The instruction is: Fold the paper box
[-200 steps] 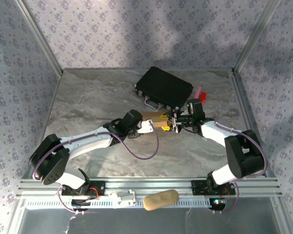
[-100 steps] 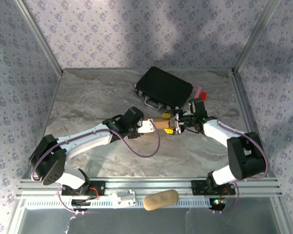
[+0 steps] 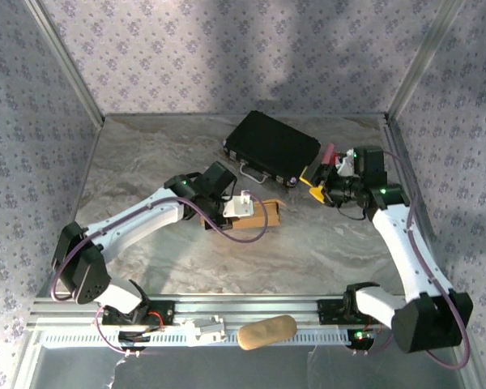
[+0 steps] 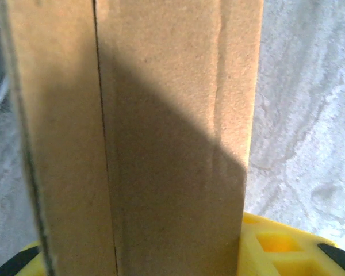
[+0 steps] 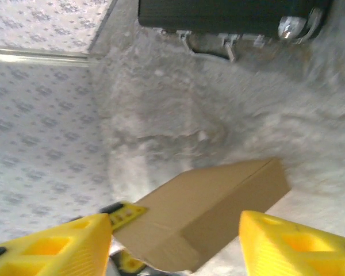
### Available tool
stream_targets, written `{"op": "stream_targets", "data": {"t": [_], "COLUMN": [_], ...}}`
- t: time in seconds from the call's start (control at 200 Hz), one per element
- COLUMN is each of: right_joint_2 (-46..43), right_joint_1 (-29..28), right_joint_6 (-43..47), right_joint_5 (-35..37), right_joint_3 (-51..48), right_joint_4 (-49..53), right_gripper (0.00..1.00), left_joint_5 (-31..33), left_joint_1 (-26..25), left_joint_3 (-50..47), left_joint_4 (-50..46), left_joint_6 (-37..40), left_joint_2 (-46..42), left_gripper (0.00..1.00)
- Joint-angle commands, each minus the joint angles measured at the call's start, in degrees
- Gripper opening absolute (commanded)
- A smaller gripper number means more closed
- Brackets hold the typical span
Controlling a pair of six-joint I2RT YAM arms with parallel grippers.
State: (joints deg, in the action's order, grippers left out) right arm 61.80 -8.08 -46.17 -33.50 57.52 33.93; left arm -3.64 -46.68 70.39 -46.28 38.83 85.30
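Observation:
The paper box (image 3: 265,215) is a small flat tan cardboard box, not fully folded shut, near the middle of the table. My left gripper (image 3: 245,211) is shut on its left end. In the left wrist view the paper box (image 4: 161,126) stands close between the yellow fingers (image 4: 276,247). My right gripper (image 3: 313,184) hangs open to the right of the box and apart from it, beside the black case. In the right wrist view the paper box (image 5: 218,207) lies farther off beyond the open right gripper (image 5: 175,224), whose fingers (image 5: 57,247) hold nothing.
A black case (image 3: 271,146) with metal trim lies at the back centre, also at the top edge as the black case (image 5: 230,14). A red-pink object (image 3: 328,152) sits right of it. A tan oblong thing (image 3: 267,331) rests on the front rail. Patterned walls close in three sides.
My right gripper has left the box, opened and drawn back to the right and farther away. The left gripper has carried the box slightly toward the near edge.

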Motion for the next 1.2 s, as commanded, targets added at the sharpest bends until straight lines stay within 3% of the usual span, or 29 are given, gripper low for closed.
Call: {"op": "stream_targets", "data": {"t": [0.0, 0.16, 0.37, 0.75, 1.194], "right_joint_2": [-6.3, -11.8, -4.4, 5.0, 10.0], "right_joint_1": [-4.9, -17.2, -28.7, -31.4, -31.3], "right_joint_6": [15.5, 27.2, 33.9, 33.5, 32.3], "right_joint_5": [12.3, 24.9, 33.8, 31.7, 30.8], "right_joint_3": [-2.7, -5.3, -4.6, -2.4, -0.2], "right_joint_4": [3.5, 0.8, 2.0, -0.9, -2.6], "right_gripper": [0.57, 0.55, 0.61, 0.67, 0.58], "left_joint_5": [-3.7, -3.1, -2.4, -1.3, -1.0], "left_joint_1": [1.0, 1.3, 1.6, 1.6, 1.5], "left_joint_3": [2.6, 3.9, 5.3, 4.2, 3.8], "left_joint_4": [-9.2, -12.9, -14.1, -11.7, -10.7], "left_joint_6": [-0.1, 0.8, 0.5, -0.1, -0.1], "left_joint_2": [1.6, 3.0, 5.9, 6.3, 5.5], "left_gripper": [0.41, 0.41, 0.41, 0.42, 0.43]}}
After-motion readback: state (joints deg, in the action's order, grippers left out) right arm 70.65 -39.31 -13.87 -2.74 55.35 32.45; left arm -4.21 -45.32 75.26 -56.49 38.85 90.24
